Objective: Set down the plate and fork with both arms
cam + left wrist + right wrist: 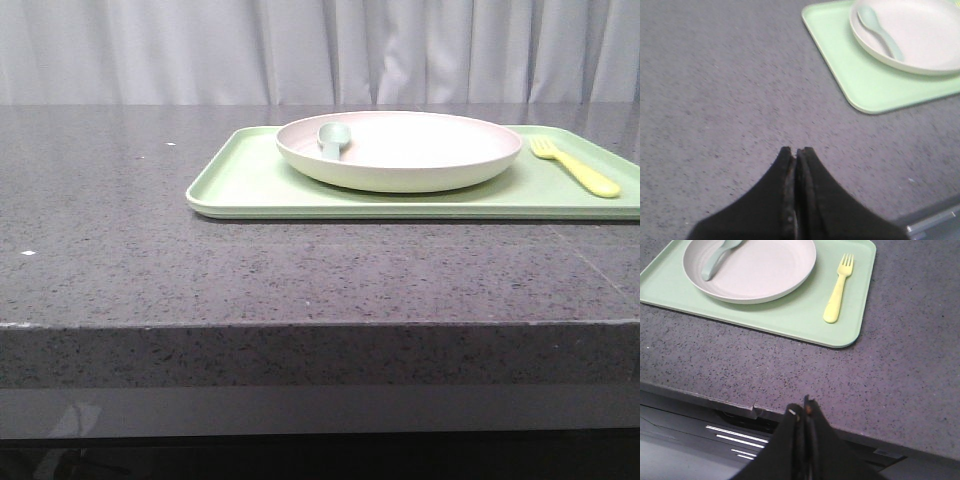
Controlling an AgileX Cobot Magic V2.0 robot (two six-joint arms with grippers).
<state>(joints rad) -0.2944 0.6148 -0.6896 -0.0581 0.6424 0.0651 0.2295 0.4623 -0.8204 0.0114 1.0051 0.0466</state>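
Left hand point(796, 150) and right hand point(802, 407) closed, empty, above the table point(200, 270).

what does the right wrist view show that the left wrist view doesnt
Only the right wrist view shows the fork, lying on the tray beside the plate, plus the right gripper, its jaws shut. Only the left wrist view shows the left gripper, its jaws also shut, above bare tabletop. Both show the tray, the plate on it, and the spoon resting in the plate.
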